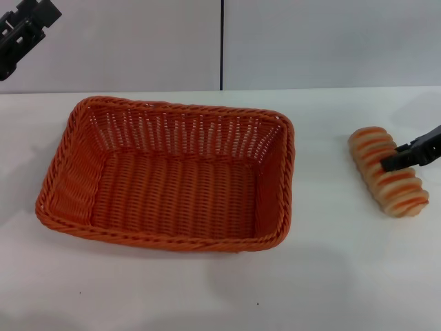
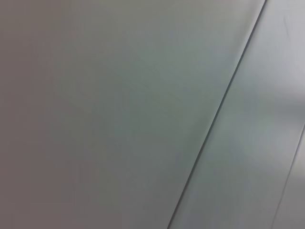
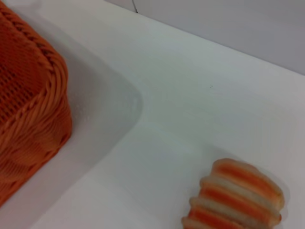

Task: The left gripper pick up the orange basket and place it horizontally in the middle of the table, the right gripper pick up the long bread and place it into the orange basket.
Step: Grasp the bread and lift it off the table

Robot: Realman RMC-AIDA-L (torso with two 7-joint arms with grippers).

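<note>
The basket sits flat on the table, long side across, near the middle and a bit toward 9 o'clock. It is empty. So I think the basket part is done, and the bread part is the step now.

The left gripper is up high at 11 o'clock, away from the basket, holding nothing. I cannot tell how wide it is open.

The bread lies on the table at 3 o'clock from the basket, well apart from it. The right gripper comes in from the 3 o'clock edge, and its dark tip is over the middle of the bread. I cannot tell if it is touching the bread, but its jaws are about half open. The right wrist view shows the bread lying flat, with the basket's corner off to one side.

Next, I think the right gripper must grip the bread across its middle, lift it over the basket's rim, and set it down inside.

No labels or writing can be seen on anything.
</note>
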